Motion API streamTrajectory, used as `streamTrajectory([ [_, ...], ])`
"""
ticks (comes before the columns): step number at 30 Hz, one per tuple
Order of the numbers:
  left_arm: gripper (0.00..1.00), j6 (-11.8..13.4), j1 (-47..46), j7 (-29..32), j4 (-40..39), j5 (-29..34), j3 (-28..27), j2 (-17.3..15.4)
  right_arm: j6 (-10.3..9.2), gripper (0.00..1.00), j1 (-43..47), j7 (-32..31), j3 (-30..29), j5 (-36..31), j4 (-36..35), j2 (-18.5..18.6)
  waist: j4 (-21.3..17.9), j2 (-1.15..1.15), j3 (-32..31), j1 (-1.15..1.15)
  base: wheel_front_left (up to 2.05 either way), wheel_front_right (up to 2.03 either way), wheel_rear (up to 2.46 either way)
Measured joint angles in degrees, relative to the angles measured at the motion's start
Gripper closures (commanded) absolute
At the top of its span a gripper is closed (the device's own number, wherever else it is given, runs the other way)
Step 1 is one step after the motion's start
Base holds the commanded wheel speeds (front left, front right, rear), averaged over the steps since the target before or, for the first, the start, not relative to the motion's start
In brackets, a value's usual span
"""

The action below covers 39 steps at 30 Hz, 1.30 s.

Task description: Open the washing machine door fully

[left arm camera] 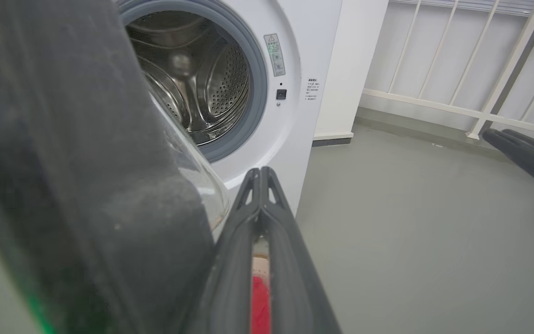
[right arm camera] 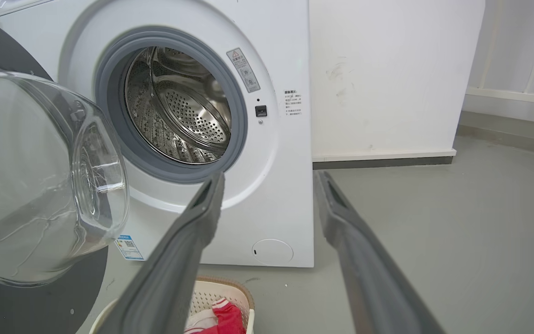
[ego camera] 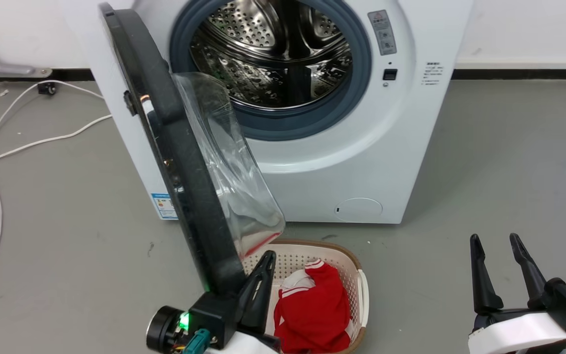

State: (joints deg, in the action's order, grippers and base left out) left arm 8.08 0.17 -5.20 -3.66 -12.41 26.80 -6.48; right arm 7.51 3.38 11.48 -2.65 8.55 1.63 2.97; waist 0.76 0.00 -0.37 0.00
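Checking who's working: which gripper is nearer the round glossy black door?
Left: left gripper, shut, low beside the round glossy black door; right gripper, open, far to its right.

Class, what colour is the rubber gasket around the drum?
Blue-grey gasket; clearest in the right wrist view.

Door (ego camera: 180, 162) standing left of drum (ego camera: 273, 54), basket (ego camera: 361, 295) before machine (ego camera: 361, 162) — clothes (ego camera: 317, 309) inside

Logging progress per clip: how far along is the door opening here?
Done: the washing machine door stands partway open beside the drum. In hand: the left gripper, shut, sits at the door's inner side near its free edge. Left: swinging it further back. The right gripper is open, apart.
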Motion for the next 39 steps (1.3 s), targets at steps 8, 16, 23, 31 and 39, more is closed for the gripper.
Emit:
streamTrajectory([
  [8, 1.0, 2.4, 3.7, 1.2, -4.5, -0.5, -1.9, -1.9, 0.0, 0.0, 0.2, 0.0, -0.2, 0.1, -0.3, 0.0, 3.5, 0.0, -0.2, 0.0, 0.0, 0.0, 0.0],
  [16, 1.0, 5.3, 6.8, 2.0, -7.3, -0.6, -5.2, -4.1, 0.0, 0.0, 0.3, 0.0, -0.4, 0.1, -0.5, 0.0, 7.2, 0.0, -0.4, 0.0, 0.0, 0.0, 0.0],
  [23, 1.0, 7.6, 7.8, 2.1, -8.3, -1.5, -9.8, -6.1, 0.0, 0.0, 0.3, -0.4, -0.3, 0.1, -0.6, 0.0, 8.7, 0.0, 0.1, 0.0, 0.0, 0.0, 0.0],
  [31, 1.0, 8.7, 7.5, 0.1, -6.8, -3.8, -16.1, -8.5, 0.0, 0.0, 0.1, -0.8, -0.3, -0.1, -1.1, 0.0, 8.6, 0.0, 1.1, 0.0, 0.0, 0.0, 0.0],
  [39, 1.0, 9.6, 5.1, -3.0, -2.7, -7.1, -23.5, -11.0, -0.01, 0.0, -0.6, -1.3, -0.5, -0.5, -1.8, 0.0, 8.1, 0.0, 3.0, 0.0, 0.0, 0.0, 0.0],
])
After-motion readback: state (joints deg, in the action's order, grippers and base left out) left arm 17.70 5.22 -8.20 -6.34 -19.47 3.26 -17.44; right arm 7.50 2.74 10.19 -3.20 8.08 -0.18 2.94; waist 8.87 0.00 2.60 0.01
